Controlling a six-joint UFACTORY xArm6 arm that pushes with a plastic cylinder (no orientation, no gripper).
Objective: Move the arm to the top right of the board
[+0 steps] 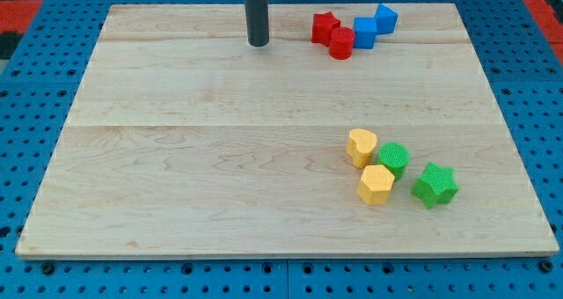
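Note:
My tip is the lower end of a dark rod that comes down from the view's top, left of centre on the wooden board. To its right, near the top edge, sit a red star-shaped block, a red cylinder, a blue block and a blue cube, clustered together. The tip stands apart from them, about two blocks' widths left of the red star.
At the lower right lie a yellow block, a green cylinder, a yellow hexagonal block and a green star-shaped block. A blue pegboard surrounds the board.

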